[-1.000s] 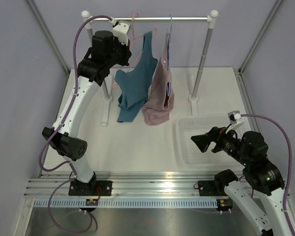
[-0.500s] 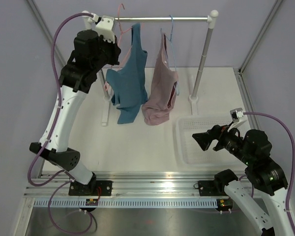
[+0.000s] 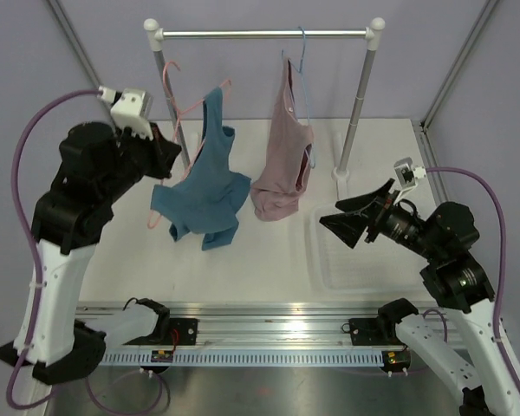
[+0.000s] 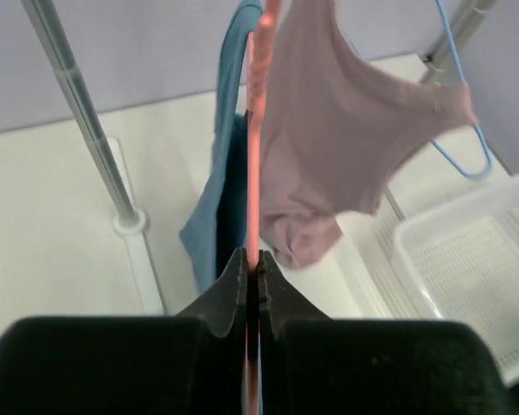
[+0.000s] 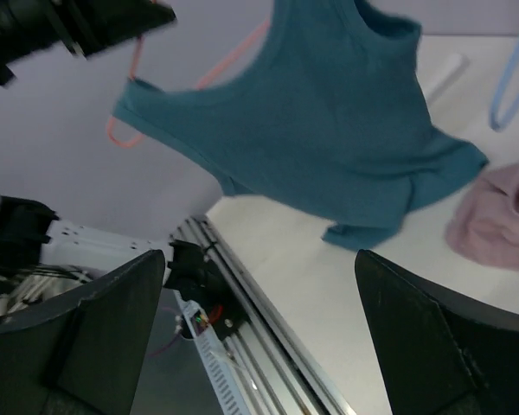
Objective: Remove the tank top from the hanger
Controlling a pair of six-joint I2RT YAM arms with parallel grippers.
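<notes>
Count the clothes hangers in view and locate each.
2. The pink hanger is off the rail, pinched by the fingers of the left gripper, carrying the teal tank top. The light blue hanger hangs on the rail, holding the dusty pink tank top. None appears hidden.

Pink hanger (image 4: 253, 164) in end effector (image 4: 253, 264)

Pale lilac walls (image 3: 35, 87) stand behind and to both sides of the left gripper (image 3: 172, 154) and right gripper (image 3: 338, 217), evenly and softly lit. Ahead of the left gripper, a steel clothes rail (image 3: 260, 35) spans 2 white-capped posts on the white table (image 3: 269, 260). A white perforated basket (image 3: 347, 269) lies just below the right gripper.
</notes>
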